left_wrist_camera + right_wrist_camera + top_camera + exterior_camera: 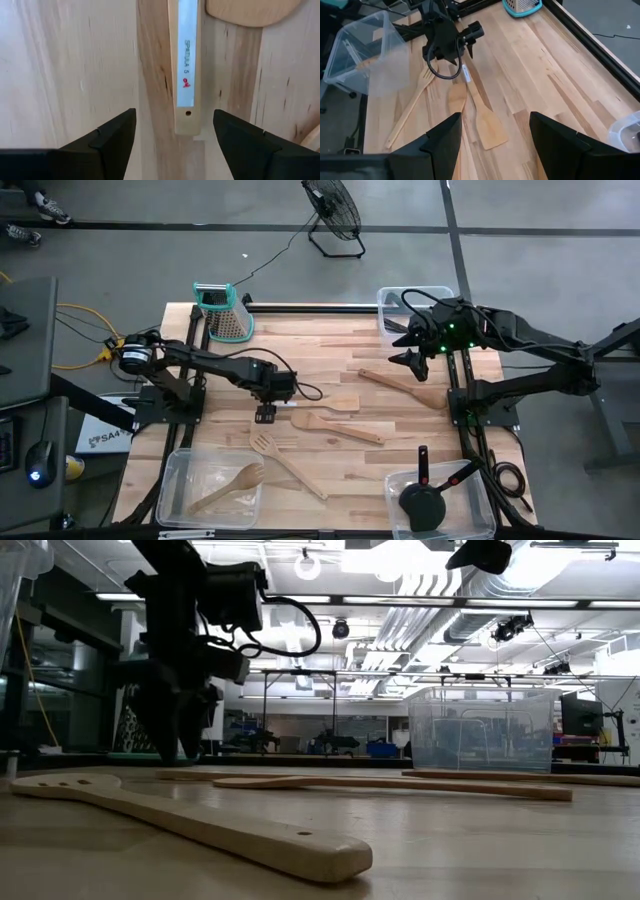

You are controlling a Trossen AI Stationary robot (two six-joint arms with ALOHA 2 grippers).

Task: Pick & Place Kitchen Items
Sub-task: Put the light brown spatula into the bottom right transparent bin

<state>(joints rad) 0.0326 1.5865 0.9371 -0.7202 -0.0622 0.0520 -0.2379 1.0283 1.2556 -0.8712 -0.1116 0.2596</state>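
**Ana:** Looking down from the high view first: the left gripper [265,413] hangs over the middle of the table [400,440], right at the handle end of a wooden spatula [335,404]. A longer spatula [338,427] lies just in front of it, and a slotted turner [285,462] lies nearer the front bin [172,480].

**Ben:** And the right arm?

**Ana:** It waits high near the far bin [385,305], its gripper [408,350] with fingers apart and empty.

**Ben:** What does the low view add?

**Ana:** Height. The left gripper [185,735] looks close to the board, though whether its tips touch the wood I can't quite tell from there. The slotted turner [200,820] lies flat in front.

**Ben:** Left wrist?

**Ana:** The best one. Both fingers [107,137] stand wide apart, gripping nothing, and the handle with its white label [185,70] sits between them, nearer one finger than the other. No other view shows that offset.

**Ben:** How will it handle?

**Ana:** Light, stiff and thin, I'd judge, with smooth wood that may slip. Pinch across the narrow handle, slightly in from the end.

**Ben:** Right wrist?

**Ana:** Its own fingers [442,137] are parted, and it sees the left gripper [465,54] from afar over the wooden spatula [482,112].
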